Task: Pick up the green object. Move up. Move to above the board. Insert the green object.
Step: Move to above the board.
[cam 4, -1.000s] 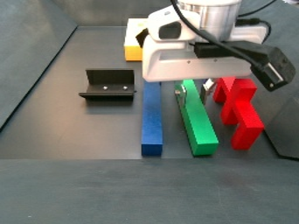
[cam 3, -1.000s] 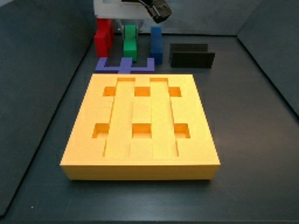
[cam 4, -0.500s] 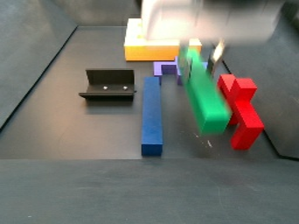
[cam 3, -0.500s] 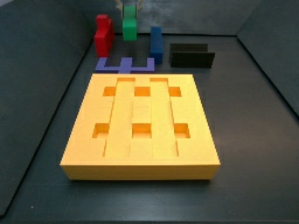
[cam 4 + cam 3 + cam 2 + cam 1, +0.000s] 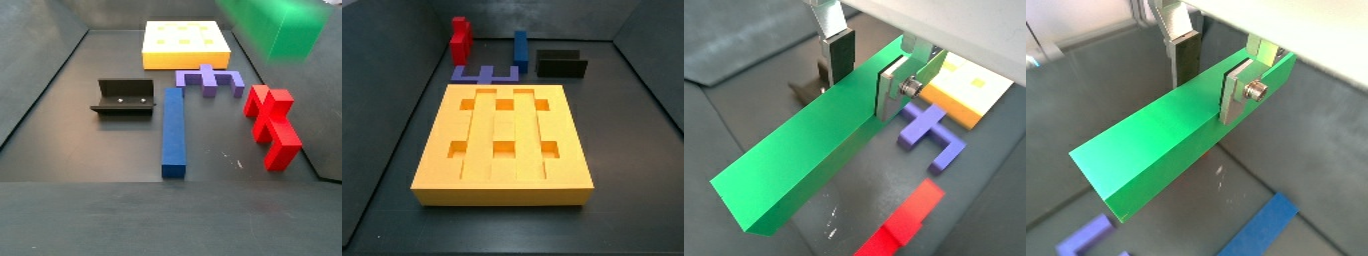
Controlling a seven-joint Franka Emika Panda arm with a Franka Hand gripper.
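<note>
My gripper [image 5: 1213, 80] is shut on the green object [image 5: 1160, 150], a long plain green bar held well above the dark floor. Both wrist views show the silver fingers [image 5: 891, 92] clamped across its width near the middle; the gripper [image 5: 867, 78] carries it level. In a side view only the blurred end of the green object [image 5: 281, 22] shows at the top edge, and the gripper itself is out of frame there. The yellow-orange board [image 5: 502, 175] with six slots lies flat on the floor; it also shows in the other side view [image 5: 185, 60] and in a wrist view [image 5: 971, 92].
A blue block [image 5: 174, 130] and a red block [image 5: 274, 125] lie on the floor. A purple three-pronged piece [image 5: 210, 78] sits next to the board. The black fixture [image 5: 124, 97] stands to one side. Dark walls ring the floor.
The gripper has risen with the green object. The bar left the floor between the blue and red blocks and has gone up out of one side view.
</note>
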